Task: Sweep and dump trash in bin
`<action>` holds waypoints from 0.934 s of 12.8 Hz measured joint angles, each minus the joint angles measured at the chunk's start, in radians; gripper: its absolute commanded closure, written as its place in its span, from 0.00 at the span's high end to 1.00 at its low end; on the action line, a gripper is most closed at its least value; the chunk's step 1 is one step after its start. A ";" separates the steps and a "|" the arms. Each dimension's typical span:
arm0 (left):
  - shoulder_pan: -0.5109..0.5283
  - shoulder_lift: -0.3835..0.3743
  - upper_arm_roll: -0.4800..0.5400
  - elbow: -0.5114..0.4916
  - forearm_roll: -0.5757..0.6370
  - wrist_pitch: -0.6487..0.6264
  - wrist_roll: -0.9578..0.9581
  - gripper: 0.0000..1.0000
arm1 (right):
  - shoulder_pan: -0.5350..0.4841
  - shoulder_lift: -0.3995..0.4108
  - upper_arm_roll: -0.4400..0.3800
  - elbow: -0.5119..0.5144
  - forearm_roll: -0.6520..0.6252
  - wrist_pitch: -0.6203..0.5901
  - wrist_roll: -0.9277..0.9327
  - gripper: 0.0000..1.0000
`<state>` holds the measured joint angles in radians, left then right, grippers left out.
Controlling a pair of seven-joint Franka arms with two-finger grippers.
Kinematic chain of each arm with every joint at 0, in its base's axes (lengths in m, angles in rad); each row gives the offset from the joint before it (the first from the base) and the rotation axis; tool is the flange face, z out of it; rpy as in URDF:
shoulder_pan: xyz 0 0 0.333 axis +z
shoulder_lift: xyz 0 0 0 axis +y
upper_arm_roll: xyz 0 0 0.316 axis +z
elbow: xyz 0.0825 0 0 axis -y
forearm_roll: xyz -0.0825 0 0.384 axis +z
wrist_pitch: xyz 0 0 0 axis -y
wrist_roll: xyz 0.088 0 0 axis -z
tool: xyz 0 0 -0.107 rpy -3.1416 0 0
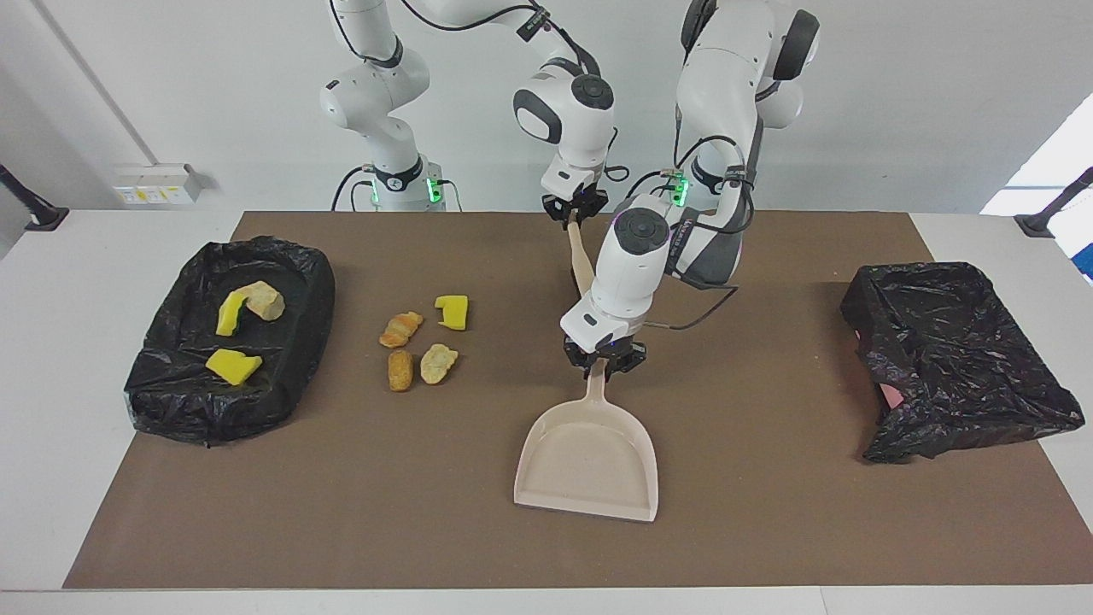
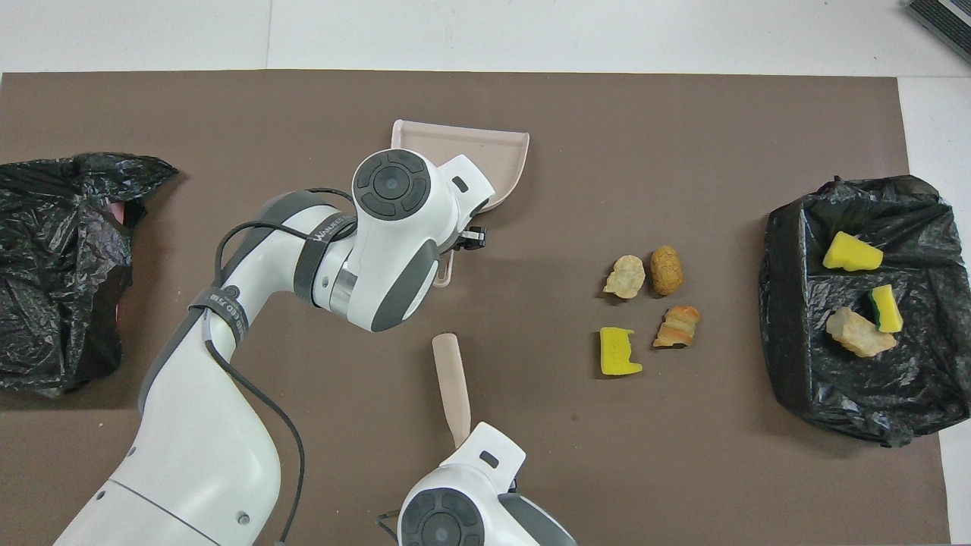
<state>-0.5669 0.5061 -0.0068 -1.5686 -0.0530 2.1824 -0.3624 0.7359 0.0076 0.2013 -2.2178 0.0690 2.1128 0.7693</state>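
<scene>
We saw the left pincer (image 1: pixel 604 362) clamped on the handle of the beige dustpan (image 1: pixel 587 465), which lay tilted on the brown mat (image 1: pixel 427 512) near the middle of the bench (image 1: pixel 68 282), its open mouth pointing away from the robots. The right pincer (image 1: pixel 578 213) was closed on the end of the beige brush handle (image 1: pixel 581 260), which slanted over the mat between the robots and the dustpan; in the overhead view the handle (image 2: pixel 453 387) showed just above that arm's wrist. The trash lay in two groups toward the right arm's end of the bench. On the mat, well apart from the dustpan, four scraps sat close together: a yellow sponge chunk (image 1: pixel 452 312), an orange-brown bread piece (image 1: pixel 400 329), a brown lump (image 1: pixel 400 370) and a pale crumbly lump (image 1: pixel 439 363). The other three lay in the black-lined bin (image 1: pixel 162 401) at that end: two yellow sponge pieces (image 1: pixel 232 366) and a pale lump (image 1: pixel 265 301), the lump touching one of the sponge pieces. A second black-lined bin (image 1: pixel 956 359) stood at the left arm's end of the bench, and we could not tell whether it held anything.
</scene>
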 measured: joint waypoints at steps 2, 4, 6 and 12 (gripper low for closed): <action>0.008 -0.011 0.014 0.008 0.000 -0.001 0.071 0.00 | -0.034 -0.049 -0.001 0.001 -0.017 -0.064 0.000 0.00; 0.045 -0.045 0.025 0.015 0.000 -0.026 0.179 0.00 | -0.084 -0.102 -0.002 0.000 -0.022 -0.133 -0.033 0.00; 0.092 -0.089 0.027 0.015 0.000 -0.104 0.344 0.00 | -0.151 -0.149 -0.003 -0.001 -0.025 -0.187 -0.087 0.00; 0.231 -0.172 0.030 0.012 -0.001 -0.310 0.948 0.00 | -0.309 -0.177 -0.004 -0.012 -0.172 -0.205 -0.115 0.00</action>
<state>-0.3359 0.3337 0.0229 -1.5563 -0.0540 1.8726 0.5851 0.4268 -0.1693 0.1976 -2.2301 -0.1028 1.9073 0.6546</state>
